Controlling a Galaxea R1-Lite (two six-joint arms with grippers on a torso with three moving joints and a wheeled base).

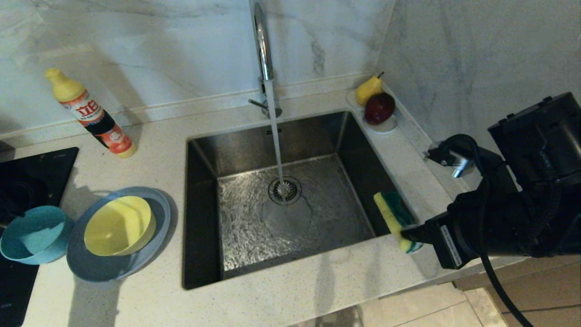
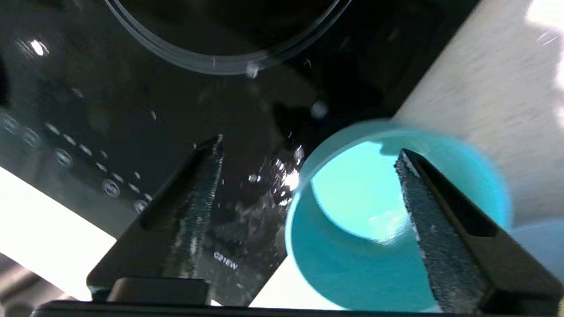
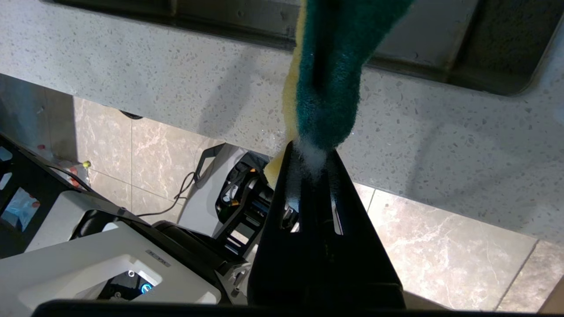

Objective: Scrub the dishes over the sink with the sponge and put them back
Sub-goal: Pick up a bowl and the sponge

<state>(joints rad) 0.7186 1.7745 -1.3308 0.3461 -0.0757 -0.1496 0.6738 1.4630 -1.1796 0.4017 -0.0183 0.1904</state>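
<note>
The teal-blue bowl (image 1: 34, 234) stands half on the black cooktop, half on the counter, left of the grey-blue plate (image 1: 91, 268), which carries the yellow bowl (image 1: 119, 225). In the left wrist view my left gripper (image 2: 308, 145) hangs open over the teal bowl (image 2: 352, 229); one finger is above its inside, the other above the cooktop, and the bowl is not gripped. My right gripper (image 1: 406, 234) is shut on one end of the green-and-yellow sponge (image 1: 392, 213) at the sink's (image 1: 204, 190) front right corner. The right wrist view shows the sponge (image 3: 328, 88) sticking out past the gripper's (image 3: 310, 147) tips.
Water runs from the chrome faucet (image 1: 263, 45) onto the drain strainer (image 1: 284, 190). A detergent bottle (image 1: 93, 116) lies at the back left. A white dish with a pear and an apple (image 1: 379, 106) sits in the back right corner. The cooktop (image 1: 27, 181) borders the left edge.
</note>
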